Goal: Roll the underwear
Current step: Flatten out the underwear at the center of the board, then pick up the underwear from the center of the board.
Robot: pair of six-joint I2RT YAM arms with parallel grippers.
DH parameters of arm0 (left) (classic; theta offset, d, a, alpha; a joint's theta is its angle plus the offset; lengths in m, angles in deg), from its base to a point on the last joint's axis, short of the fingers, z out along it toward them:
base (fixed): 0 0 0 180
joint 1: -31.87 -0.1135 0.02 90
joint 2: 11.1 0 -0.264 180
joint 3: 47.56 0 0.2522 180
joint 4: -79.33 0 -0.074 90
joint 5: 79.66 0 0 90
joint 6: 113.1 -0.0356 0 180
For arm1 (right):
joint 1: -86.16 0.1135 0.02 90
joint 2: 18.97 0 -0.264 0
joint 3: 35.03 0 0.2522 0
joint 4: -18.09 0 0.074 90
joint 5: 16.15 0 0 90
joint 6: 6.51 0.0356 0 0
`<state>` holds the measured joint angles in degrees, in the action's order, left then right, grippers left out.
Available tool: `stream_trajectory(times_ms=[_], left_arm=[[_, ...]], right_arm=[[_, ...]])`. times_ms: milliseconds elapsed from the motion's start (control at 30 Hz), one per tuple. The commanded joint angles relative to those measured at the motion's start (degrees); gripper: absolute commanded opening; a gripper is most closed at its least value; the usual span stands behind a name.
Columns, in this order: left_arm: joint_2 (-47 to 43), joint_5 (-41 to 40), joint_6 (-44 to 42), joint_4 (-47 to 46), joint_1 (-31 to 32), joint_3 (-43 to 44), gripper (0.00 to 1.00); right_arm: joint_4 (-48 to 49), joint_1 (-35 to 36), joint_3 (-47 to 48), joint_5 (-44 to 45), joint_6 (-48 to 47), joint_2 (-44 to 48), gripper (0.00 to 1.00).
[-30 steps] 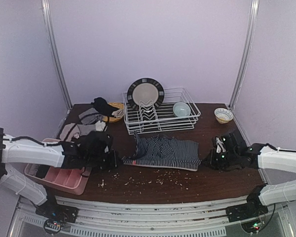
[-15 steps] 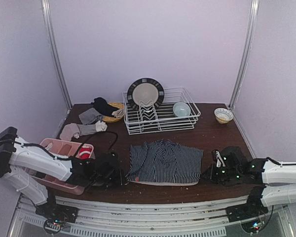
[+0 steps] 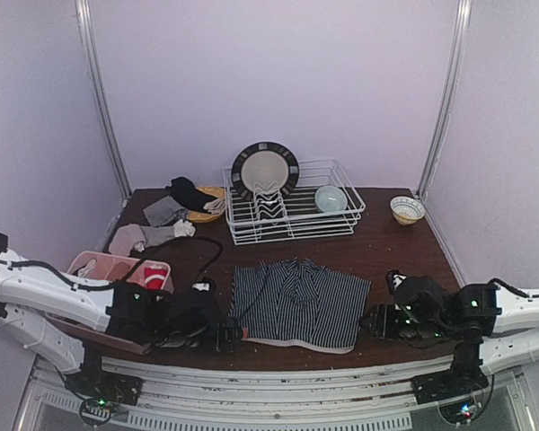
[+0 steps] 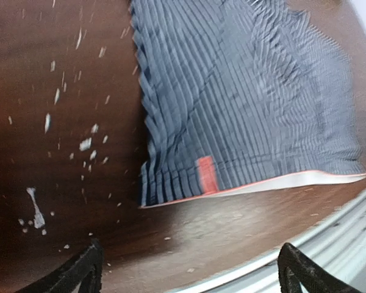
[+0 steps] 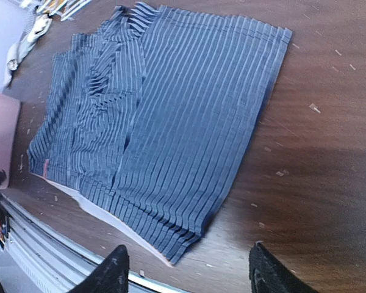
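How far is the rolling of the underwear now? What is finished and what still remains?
Done: the striped underwear lies spread flat near the front edge. In hand: nothing; the left pincer and the right pincer stand open on either side of it, not touching it. Left: the rolling itself, not yet begun, and then the loose pieces at the back left.

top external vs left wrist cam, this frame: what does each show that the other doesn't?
Top external only: the dish rack holding a plate, the pink tray and the right claw.
Left wrist only: white crumbs on the wood.
Both: the striped underwear lying flat and unrolled on the table, and the left claw, which the wrist view shows open and empty.
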<state>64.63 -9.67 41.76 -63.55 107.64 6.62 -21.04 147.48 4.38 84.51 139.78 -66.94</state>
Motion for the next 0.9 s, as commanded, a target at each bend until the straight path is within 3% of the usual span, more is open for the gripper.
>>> stream_trajectory(times_ms=[0,200,433,500,633,867], left_arm=[[-6.12,-4.75,-8.1,5.74,0.17,5.6,0.97],[-8.52,-7.84,-15.36,0.28,-1.45,5.67,0.83],[-6.06,-5.68,-17.88,-2.72,-3.89,4.69,0.7],[-4.92,-2.95,-18.85,-5.54,-5.65,3.92,0.62],[-1.45,2.11,-20.82,-10.58,-9.24,3.64,0.53],[8.17,5.85,-24.09,-11.56,-12.22,9.37,0.5]], right_arm=[[9.12,1.18,3.56,2.12,-3.36,-10.81,0.6],[13.16,-1.09,9.11,0.86,-6.13,-31.56,0.34],[14.31,-3.47,0.13,0.28,-3.23,-28.93,0.23],[13.23,-5.45,-2.15,-0.58,-2.66,-26.74,0.21],[11.72,-11.21,-6.28,-3.11,-2.46,-20.27,0.22],[1.59,-18.98,-5.38,-1.78,-6.41,-6.61,0.43]])
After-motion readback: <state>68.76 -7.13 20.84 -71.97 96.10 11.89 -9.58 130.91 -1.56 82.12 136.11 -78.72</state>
